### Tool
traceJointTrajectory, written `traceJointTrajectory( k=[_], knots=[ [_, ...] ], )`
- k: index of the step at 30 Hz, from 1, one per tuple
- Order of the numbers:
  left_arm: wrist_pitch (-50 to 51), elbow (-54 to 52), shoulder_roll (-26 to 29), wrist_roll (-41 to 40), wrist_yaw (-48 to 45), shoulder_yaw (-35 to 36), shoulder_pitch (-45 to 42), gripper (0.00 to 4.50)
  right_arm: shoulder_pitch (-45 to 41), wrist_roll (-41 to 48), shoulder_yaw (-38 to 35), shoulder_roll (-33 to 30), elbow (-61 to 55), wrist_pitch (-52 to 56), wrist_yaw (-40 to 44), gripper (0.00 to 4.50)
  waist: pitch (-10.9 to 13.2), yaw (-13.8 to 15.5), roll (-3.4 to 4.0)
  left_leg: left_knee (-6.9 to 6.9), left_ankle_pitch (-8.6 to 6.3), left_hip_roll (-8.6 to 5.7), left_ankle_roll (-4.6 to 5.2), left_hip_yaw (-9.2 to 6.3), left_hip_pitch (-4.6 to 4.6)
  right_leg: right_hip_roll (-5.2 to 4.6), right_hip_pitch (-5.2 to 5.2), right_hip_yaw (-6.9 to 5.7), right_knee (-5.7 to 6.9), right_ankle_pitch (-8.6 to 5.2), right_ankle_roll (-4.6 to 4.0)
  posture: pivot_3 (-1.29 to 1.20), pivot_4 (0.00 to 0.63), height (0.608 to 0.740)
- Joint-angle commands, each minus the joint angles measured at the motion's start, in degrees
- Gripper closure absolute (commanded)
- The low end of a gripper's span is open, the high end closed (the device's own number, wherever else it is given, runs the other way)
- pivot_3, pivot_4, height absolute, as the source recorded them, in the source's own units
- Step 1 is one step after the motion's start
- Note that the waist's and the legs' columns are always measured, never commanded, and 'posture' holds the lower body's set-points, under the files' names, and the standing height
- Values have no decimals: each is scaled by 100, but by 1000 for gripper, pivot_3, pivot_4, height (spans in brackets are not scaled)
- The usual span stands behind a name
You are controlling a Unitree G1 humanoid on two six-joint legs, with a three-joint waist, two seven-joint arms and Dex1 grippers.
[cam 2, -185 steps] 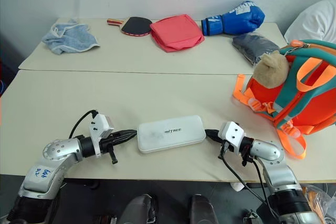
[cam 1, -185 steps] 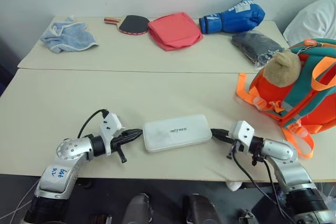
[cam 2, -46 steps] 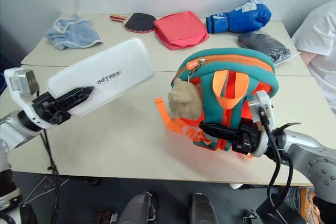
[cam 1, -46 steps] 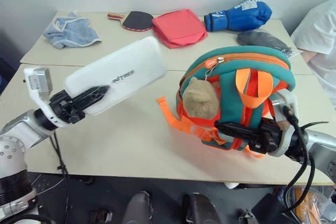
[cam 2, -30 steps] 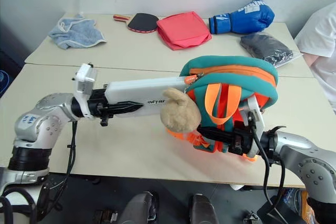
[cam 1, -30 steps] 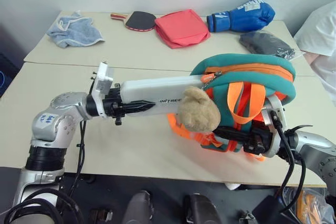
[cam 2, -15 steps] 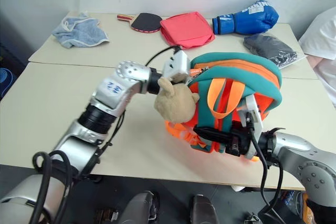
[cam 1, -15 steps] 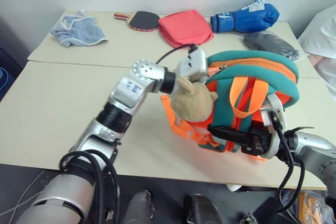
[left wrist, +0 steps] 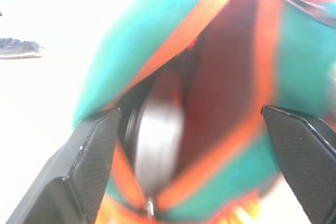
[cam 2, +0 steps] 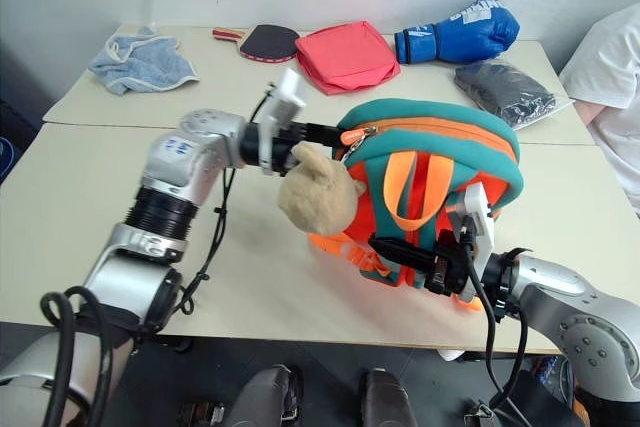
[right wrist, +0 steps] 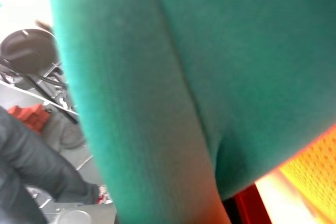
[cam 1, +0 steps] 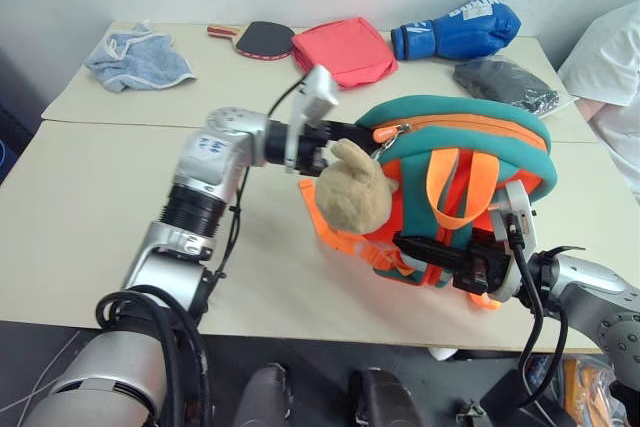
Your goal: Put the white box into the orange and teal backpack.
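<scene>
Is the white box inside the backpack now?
Yes, in: the left wrist view looks through the backpack's open mouth at the pale box lying inside.

Matt woven cloth on the orange and teal backpack [cam 1: 470, 147], with flat orange webbing straps [cam 1: 445, 187] — a fuzzy tan plush toy [cam 1: 352, 197] at its front. Smooth pale plastic of the white box [left wrist: 157, 135] inside the opening. Matt, smooth cream table [cam 1: 90, 207]. Glossy blue leather-like boxing glove [cam 1: 455, 29]; soft terry towel [cam 1: 135, 55]; folded red cloth [cam 1: 345, 51].
</scene>
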Motion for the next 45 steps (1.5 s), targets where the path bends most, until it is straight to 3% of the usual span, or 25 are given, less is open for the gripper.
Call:
traceJointTrajectory(
  k=[1,5,8,13,17,22,25,27,32,35,37,45],
  knots=[
    [-472,234,439,-146,-862,327,81,26,-97,-354,11,169,4,-319,-142,4500,0,-6,0,-1,0,0,0,0,0,0,0,0,1,0,0,0,150,740],
    [-1038,6,799,-90,-1058,525,424,26,-356,-738,41,440,231,-531,-370,4500,0,-10,0,0,-1,0,2,-1,-1,-6,0,10,6,0,0,0,150,740],
    [-680,-1282,862,-572,-662,784,1009,26,-441,-856,161,467,268,-496,-299,4500,0,-6,0,-3,-2,0,3,-9,-6,-12,2,15,13,0,0,0,150,740],
    [-556,-2702,317,-739,456,862,1714,26,-506,-1014,306,488,310,-463,-253,4500,0,5,0,13,-3,-4,8,-28,-18,-23,13,2,10,0,0,0,150,740],
    [-1133,-3217,-364,-458,1186,678,2131,26,-574,-969,340,479,304,-392,-241,4500,0,-11,1,9,-2,-6,10,-26,-3,-22,20,5,7,0,1,0,150,740],
    [-1156,-3534,-552,-392,1456,452,2400,26,-620,-937,342,471,284,-340,-273,4500,-1,-25,1,-2,4,2,-1,-24,3,-7,16,6,9,0,0,0,150,740],
    [-1770,-3059,-749,250,2029,314,2319,587,-662,-1041,339,545,270,-493,-294,4500,-1,-9,1,2,5,0,-3,-23,5,-9,17,6,3,0,0,0,150,740],
    [-2172,-2726,-949,528,2409,336,2246,1206,-699,-1093,325,664,257,-603,-367,4500,0,6,1,5,3,-3,1,-21,9,-10,21,8,1,0,0,0,150,740],
    [-1716,-2873,-1169,-130,2531,647,2103,2536,-771,-982,306,904,131,-584,-520,4500,0,4,1,2,2,-3,3,-22,4,-12,19,7,8,0,0,0,150,740],
    [-546,-3123,-714,-1020,2373,1049,1898,3229,-540,-849,219,847,-68,-581,-363,4500,0,-10,1,-1,4,-1,-1,-23,4,-11,19,5,12,0,0,0,150,740],
    [-312,-3064,-423,-1202,2300,1220,1727,3551,-392,-771,120,888,-179,-627,-412,4500,0,-19,1,-4,6,1,-4,-26,3,-8,18,3,12,0,0,0,150,740],
    [-875,-1036,495,-287,2172,1194,1175,3551,16,-801,-47,957,-349,-800,-607,4500,0,-16,1,-4,6,-5,-3,-20,10,-3,17,3,4,0,0,0,150,740]
  ],
)
